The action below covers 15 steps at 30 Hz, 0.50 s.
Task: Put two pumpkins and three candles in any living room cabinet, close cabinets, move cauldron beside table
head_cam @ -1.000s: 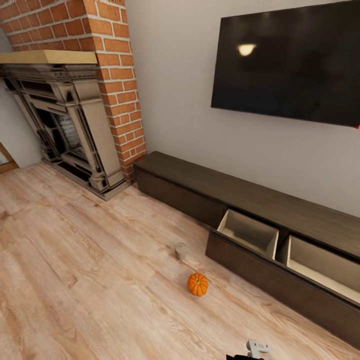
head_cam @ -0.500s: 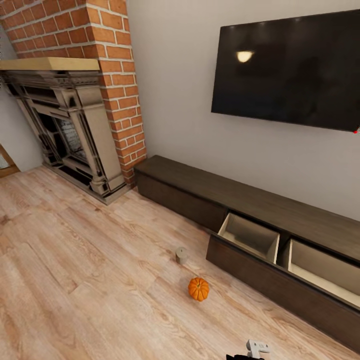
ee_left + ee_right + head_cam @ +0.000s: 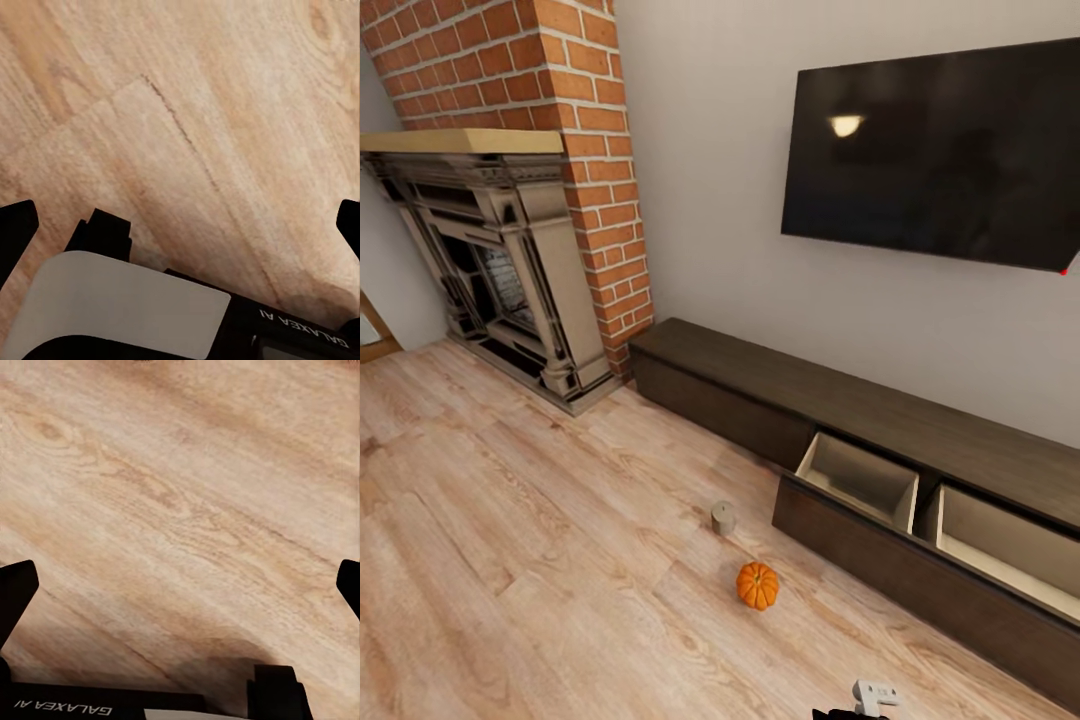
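one pumpkin (image 3: 758,585) is sitting at the candle's (image 3: 723,517) 5 o'clock; both grippers (image 3: 180,225) (image 3: 180,585) are hanging wide open, empty.

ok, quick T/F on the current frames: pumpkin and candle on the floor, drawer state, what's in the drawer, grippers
1. The pumpkin lies on the wood floor. True.
2. The candle sits inside a drawer. False: it stands on the floor, apart from the pumpkin.
3. The cabinet has a drawer pulled open. True.
4. The open drawer's compartments hold a pumpkin. False: the visible beige interiors look empty.
5. The left gripper holds a candle. False: its fingertips are spread over bare floor; the right gripper likewise.
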### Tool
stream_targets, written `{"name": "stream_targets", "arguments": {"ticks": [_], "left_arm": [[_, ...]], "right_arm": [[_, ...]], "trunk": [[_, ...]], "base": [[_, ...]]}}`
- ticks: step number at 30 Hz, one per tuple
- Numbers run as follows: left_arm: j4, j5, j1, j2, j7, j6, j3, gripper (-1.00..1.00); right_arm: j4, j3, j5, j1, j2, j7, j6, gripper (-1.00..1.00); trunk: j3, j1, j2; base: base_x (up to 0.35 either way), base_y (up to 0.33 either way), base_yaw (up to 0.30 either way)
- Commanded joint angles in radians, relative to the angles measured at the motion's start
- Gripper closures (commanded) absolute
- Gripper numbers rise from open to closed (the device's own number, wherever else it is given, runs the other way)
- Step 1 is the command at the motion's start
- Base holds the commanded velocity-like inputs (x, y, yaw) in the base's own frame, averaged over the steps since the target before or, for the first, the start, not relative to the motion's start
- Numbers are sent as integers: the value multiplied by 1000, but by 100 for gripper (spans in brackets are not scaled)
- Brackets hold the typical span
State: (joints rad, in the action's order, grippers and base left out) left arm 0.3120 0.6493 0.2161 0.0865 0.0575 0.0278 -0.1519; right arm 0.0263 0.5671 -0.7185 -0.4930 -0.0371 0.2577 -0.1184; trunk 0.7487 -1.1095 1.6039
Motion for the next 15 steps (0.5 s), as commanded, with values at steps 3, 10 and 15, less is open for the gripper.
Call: {"name": "stream_targets", "arguments": {"ticks": [3, 10, 15], "left_arm": [[1, 10, 0, 2, 1, 3, -6, -100], [1, 10, 0, 4, 1, 3, -6, -100], [1, 10, 0, 4, 1, 3, -6, -100]], "right_arm": [[3, 8, -10, -1, 0, 6, -4, -100], [3, 8, -11, -1, 0, 6, -4, -100], [3, 8, -12, -1, 0, 6, -3, -100]], "trunk": [[-2, 0, 0], [-4, 0, 0], [-4, 0, 0]], "base": [[19, 71, 0], [158, 227, -25], [204, 260, -212]]}}
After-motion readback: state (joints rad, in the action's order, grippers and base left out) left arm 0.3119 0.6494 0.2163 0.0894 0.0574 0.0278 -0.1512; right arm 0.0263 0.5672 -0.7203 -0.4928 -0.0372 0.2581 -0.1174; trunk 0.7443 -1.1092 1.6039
